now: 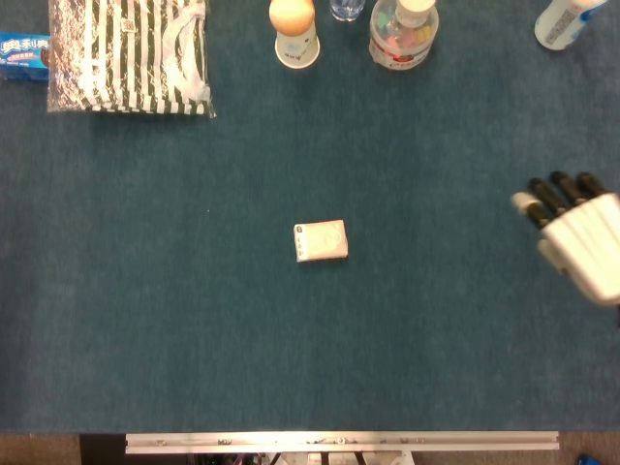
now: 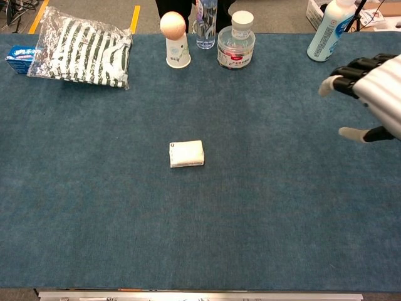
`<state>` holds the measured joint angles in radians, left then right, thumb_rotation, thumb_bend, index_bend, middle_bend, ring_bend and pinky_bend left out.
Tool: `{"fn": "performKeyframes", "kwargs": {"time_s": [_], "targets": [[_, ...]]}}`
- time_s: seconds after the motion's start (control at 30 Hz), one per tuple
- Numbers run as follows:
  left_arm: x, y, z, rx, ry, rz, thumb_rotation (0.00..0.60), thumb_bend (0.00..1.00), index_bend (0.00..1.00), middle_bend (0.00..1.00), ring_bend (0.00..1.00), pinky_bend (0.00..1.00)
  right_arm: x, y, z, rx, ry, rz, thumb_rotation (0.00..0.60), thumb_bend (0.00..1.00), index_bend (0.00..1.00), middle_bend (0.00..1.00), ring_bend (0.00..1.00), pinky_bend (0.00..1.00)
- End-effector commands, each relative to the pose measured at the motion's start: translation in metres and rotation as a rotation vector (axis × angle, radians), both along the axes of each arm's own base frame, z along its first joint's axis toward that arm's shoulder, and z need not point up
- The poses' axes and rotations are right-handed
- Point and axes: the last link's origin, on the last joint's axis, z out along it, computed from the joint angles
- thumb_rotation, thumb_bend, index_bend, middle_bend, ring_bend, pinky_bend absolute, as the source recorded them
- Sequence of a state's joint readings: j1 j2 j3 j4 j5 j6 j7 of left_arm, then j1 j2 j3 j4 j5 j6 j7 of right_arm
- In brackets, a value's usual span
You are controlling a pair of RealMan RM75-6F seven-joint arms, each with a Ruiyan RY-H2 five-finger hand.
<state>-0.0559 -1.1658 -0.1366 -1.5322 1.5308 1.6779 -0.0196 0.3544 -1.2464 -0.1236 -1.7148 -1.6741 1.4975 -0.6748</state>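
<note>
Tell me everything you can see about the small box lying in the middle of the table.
The box is small, flat and rectangular, pale cream or beige, apparently cardboard, with a white strip along its left end and faint printing too small to read. It looks closed and lies flat on its broad face, slightly askew, near the middle of the blue cloth-covered table. Nothing touches it but the table; the right hand is well off to the right, apart from it, fingers spread and holding nothing.
</note>
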Motion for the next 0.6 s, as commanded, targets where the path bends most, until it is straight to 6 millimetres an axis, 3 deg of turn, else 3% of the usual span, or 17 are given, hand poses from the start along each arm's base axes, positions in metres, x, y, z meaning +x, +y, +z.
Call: {"fn": "performKeyframes", "kwargs": {"time_s": [0.03, 0.3, 0.6], "targets": [[-0.001, 0.004, -0.003, -0.01, -0.005, 0.0, 0.6, 0.0, 0.61, 0.58, 0.39, 0.49, -0.026, 0.017, 0.02, -0.089, 0.008, -0.079, 0.6, 0.0, 0.39, 0.38, 0.32, 0.34], [-0.003, 0.014, -0.016, -0.059, -0.005, -0.003, 0.6, 0.0, 0.61, 0.59, 0.39, 0.49, -0.055, 0.039, 0.047, -0.193, -0.105, -0.158, 0.6, 0.0, 0.39, 0.42, 0.33, 0.33], [-0.005, 0.016, -0.028, -0.096, 0.012, 0.006, 0.6, 0.01, 0.61, 0.59, 0.39, 0.49, -0.07, 0.043, 0.063, -0.218, -0.193, -0.184, 0.6, 0.0, 0.39, 0.42, 0.33, 0.33]]}}
